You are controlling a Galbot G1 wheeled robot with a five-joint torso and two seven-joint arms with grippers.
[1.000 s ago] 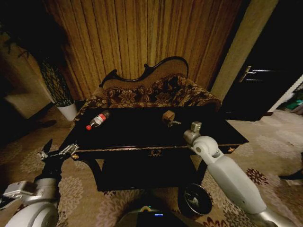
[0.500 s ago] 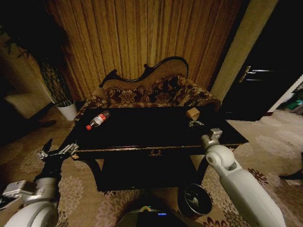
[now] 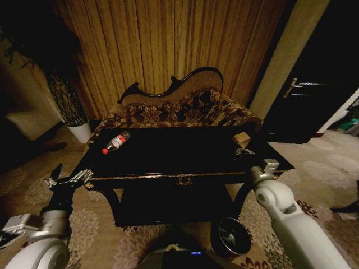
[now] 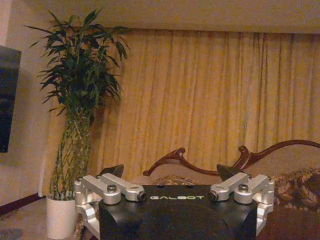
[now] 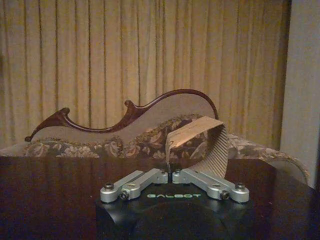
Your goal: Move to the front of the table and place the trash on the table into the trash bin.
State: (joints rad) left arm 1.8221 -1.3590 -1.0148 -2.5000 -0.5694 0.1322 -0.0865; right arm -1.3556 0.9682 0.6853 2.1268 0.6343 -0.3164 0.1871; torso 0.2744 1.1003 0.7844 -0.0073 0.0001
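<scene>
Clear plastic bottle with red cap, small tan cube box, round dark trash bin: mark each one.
Clear plastic bottle with red cap (image 3: 116, 142), head view: its labelled middle.
Small tan cube box (image 3: 242, 138), head view: its top face.
Round dark trash bin (image 3: 215, 235), head view: its rim.

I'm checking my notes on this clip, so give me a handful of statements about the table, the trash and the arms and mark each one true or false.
1. The right end effector holds the small tan box above the right end of the table. True.
2. The plastic bottle is in the trash bin. False: it lies on the table's left part.
3. The trash bin stands on the floor in front of the table, toward the right. True.
4. The left end effector grips the bottle. False: it is open, off the table's left corner, holding nothing.
5. A sofa stands behind the table. True.
</scene>
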